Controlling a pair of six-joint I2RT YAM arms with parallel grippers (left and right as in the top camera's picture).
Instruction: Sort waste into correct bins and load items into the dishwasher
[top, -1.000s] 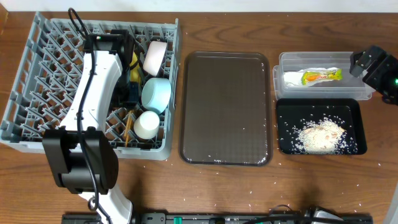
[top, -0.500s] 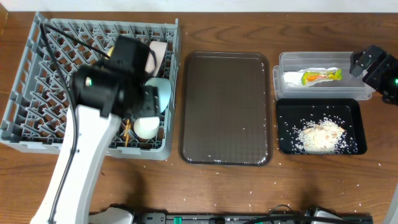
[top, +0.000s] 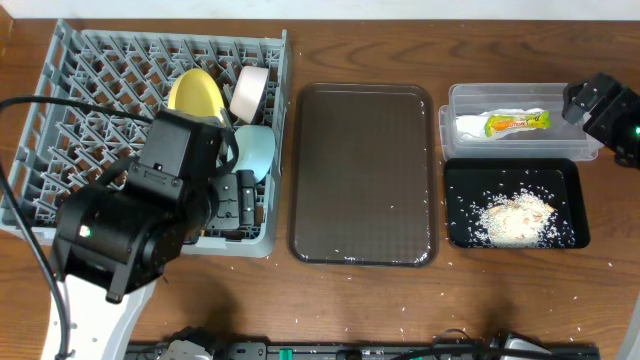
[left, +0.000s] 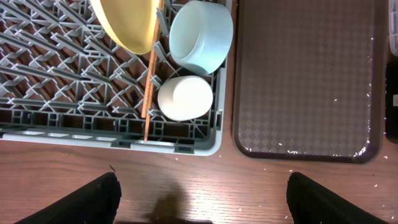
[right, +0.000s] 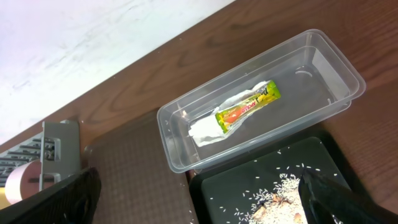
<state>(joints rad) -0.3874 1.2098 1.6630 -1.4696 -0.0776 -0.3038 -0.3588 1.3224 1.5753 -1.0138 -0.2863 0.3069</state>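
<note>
Grey dish rack (top: 60, 150), left of the brown serving tray (top: 365, 180), holds the yellow plate (top: 195, 92) overhead; my left arm, the nearer one, hangs over the rack's near corner.

Left wrist: chopsticks (left: 151, 81) lie in the rack ahead of the left gripper (left: 205, 199), long axis pointing away from it. Its jaws are wide and empty.

Right wrist: wrapper (right: 239, 112) sits in the clear tub (right: 311, 74), right of the tray. The right gripper (right: 193, 202) is wide and empty.
</note>
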